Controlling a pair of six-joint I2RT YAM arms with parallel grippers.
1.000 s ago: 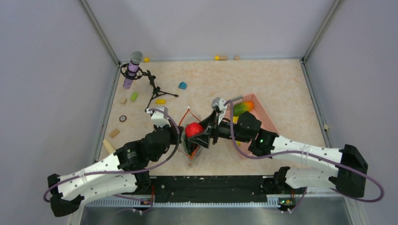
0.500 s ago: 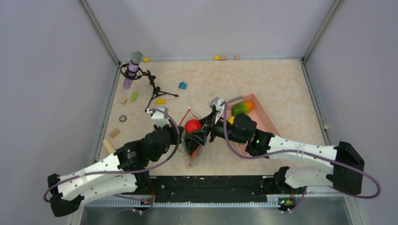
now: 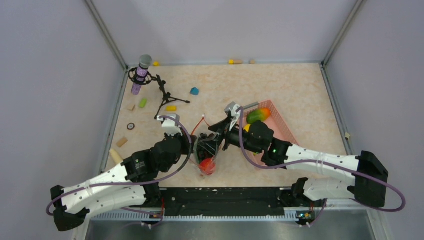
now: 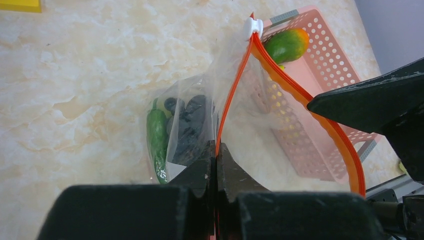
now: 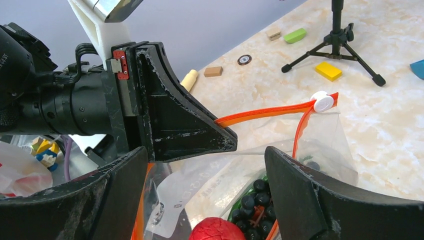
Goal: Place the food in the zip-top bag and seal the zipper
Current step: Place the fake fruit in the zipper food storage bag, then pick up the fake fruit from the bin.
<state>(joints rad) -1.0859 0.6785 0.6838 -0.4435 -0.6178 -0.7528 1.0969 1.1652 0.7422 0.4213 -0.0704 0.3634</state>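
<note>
Tomato (image 3: 207, 165) and grapes (image 5: 255, 200) lie in zip-top bag (image 5: 327, 132), left of basket (image 3: 280, 122).

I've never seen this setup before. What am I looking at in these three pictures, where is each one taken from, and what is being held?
Two robot arms are bolted at the table's near edge, each ending in a two-finger claw. The wide picture looks down from above. The other two come from a camera on each wrist. The left claw is shut on the orange zipper edge of a clear bag, whose mouth is open. The right claw hangs open over that mouth, holding nothing. Inside the bag lie a red tomato, dark grapes and a green piece. Beside it stands a pink basket with more fruit. A microphone on a tripod and small blocks sit farther back.
</note>
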